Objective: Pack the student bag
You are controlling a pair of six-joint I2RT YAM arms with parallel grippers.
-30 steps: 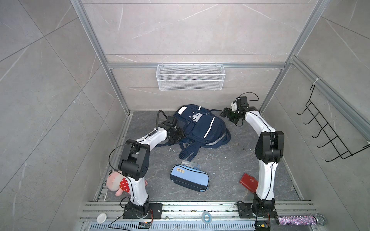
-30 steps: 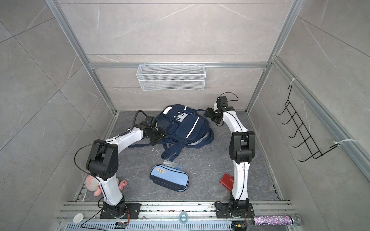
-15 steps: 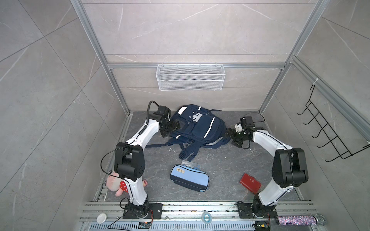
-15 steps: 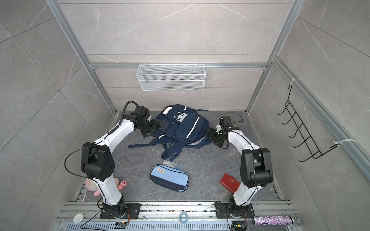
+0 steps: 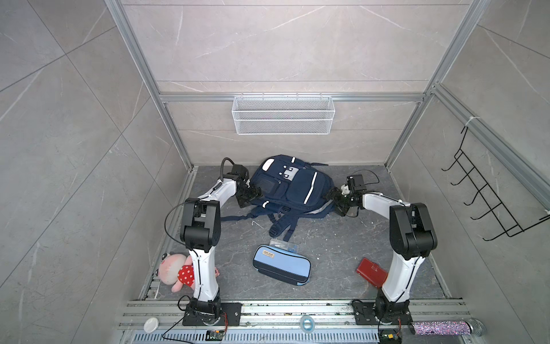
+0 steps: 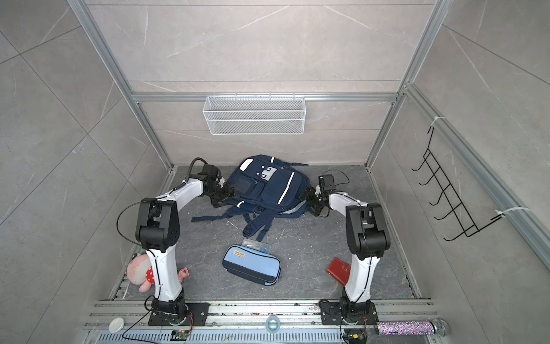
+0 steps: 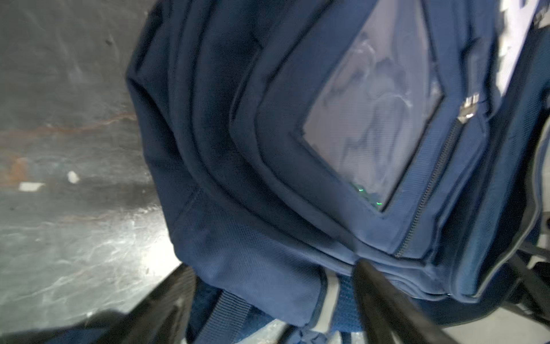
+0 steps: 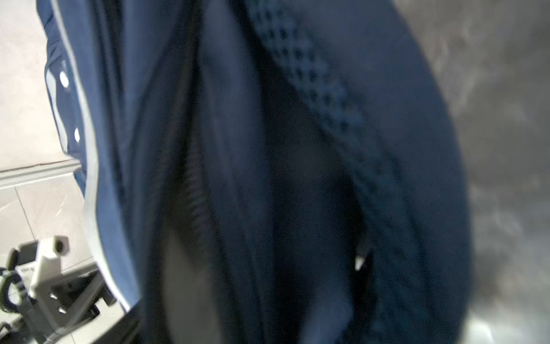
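Grey stone surface (image 5: 333,247) holds the student bag (image 5: 293,190) flat near the back wall, its long axis running roughly left to right. Left gripper (image 5: 249,196) flanks its left side, jaws apart astride the lower corner; right gripper (image 5: 336,199) sits against its right side, jaw state unclear. The 2 look equally near.

Pencil case (image 5: 281,265), plush toy (image 5: 172,269), perhaps wallet (image 5: 372,275)

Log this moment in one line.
navy blue fabric backpack: lying flat | left pincer: astride its corner, grip unclear | right pincer: at opposite side, state unclear
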